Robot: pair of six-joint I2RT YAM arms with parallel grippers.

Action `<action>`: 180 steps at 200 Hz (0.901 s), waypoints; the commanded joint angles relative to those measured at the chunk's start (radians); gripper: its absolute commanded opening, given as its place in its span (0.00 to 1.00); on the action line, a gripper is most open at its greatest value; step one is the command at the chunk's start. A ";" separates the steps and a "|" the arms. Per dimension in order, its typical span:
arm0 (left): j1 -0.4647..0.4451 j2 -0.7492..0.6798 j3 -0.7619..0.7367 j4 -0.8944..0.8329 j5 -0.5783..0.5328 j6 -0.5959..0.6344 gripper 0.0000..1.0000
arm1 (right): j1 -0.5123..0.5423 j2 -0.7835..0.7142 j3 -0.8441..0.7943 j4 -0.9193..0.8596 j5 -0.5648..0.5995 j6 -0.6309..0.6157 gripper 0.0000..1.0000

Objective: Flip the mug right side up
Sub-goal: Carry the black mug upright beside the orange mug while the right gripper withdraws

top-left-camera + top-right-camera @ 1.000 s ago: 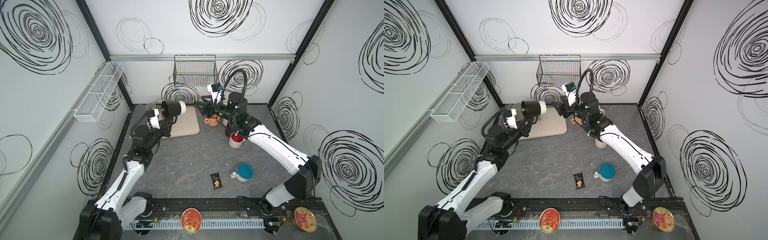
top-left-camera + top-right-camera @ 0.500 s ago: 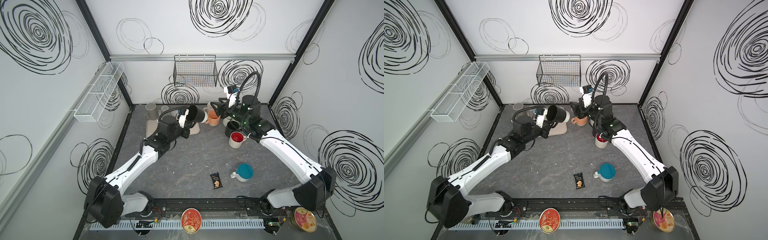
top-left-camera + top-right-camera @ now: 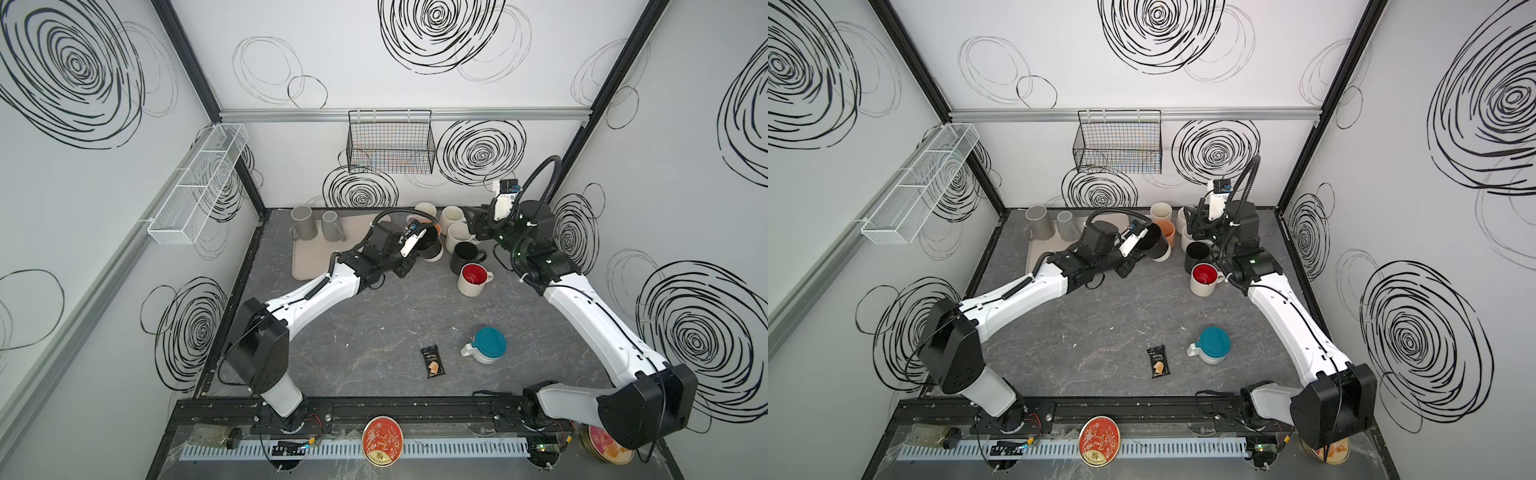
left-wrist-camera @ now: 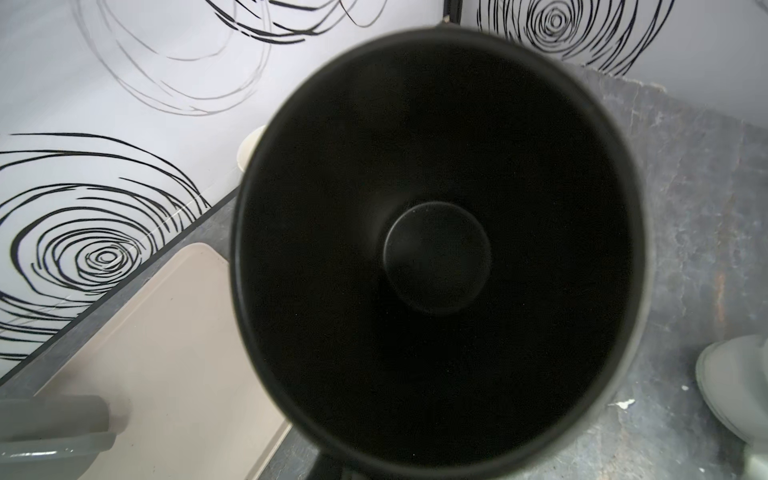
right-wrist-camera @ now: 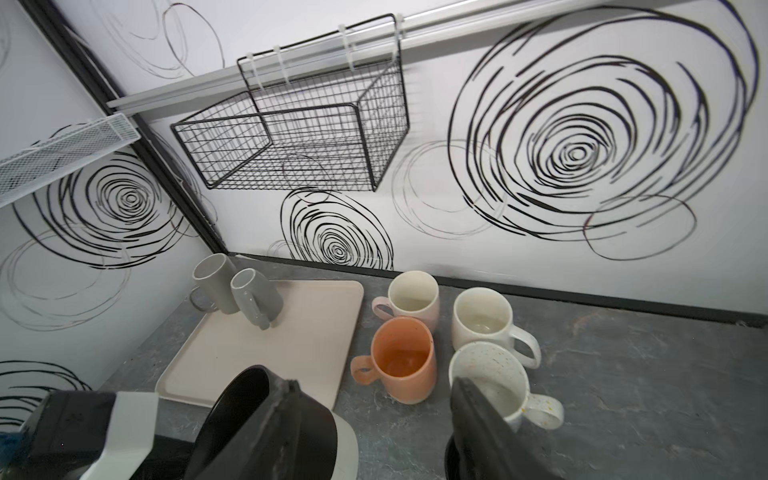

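At eleven o'clock on the table, grey mugs sit on the beige tray. Off its three o'clock edge the left gripper, pinching the black mug, holds it tilted, mouth mostly up. I judge the turn nearly done: level it and set it down clear of the orange mug at its twelve and the upright mugs at its three. The right gripper, at one o'clock, hangs spread and empty.

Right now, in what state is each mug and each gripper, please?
black-and-cream mug, mouth up, tilted, gripped
left gripper, shut on that mug
right gripper, open, empty
grey mugs, upside down on tray
orange mug, upright, empty
cream mugs, upright, empty
black mug, upright, empty
red-lined mug, upright, empty
teal-topped mug, standing; lid or base unclear
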 commanded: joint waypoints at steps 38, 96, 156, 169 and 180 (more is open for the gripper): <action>-0.025 0.179 0.236 -0.014 -0.052 0.135 0.00 | -0.075 -0.050 -0.060 -0.018 -0.013 0.032 0.62; -0.031 0.358 0.409 -0.114 -0.100 0.205 0.00 | -0.115 -0.020 -0.058 -0.017 -0.042 0.032 0.62; -0.035 0.482 0.519 -0.147 -0.135 0.228 0.00 | -0.126 0.038 -0.041 -0.014 -0.072 0.040 0.62; -0.037 0.501 0.535 -0.153 -0.146 0.238 0.00 | -0.128 0.047 -0.036 -0.014 -0.076 0.041 0.62; -0.038 0.515 0.544 -0.157 -0.163 0.248 0.00 | -0.130 0.052 -0.033 -0.015 -0.080 0.040 0.62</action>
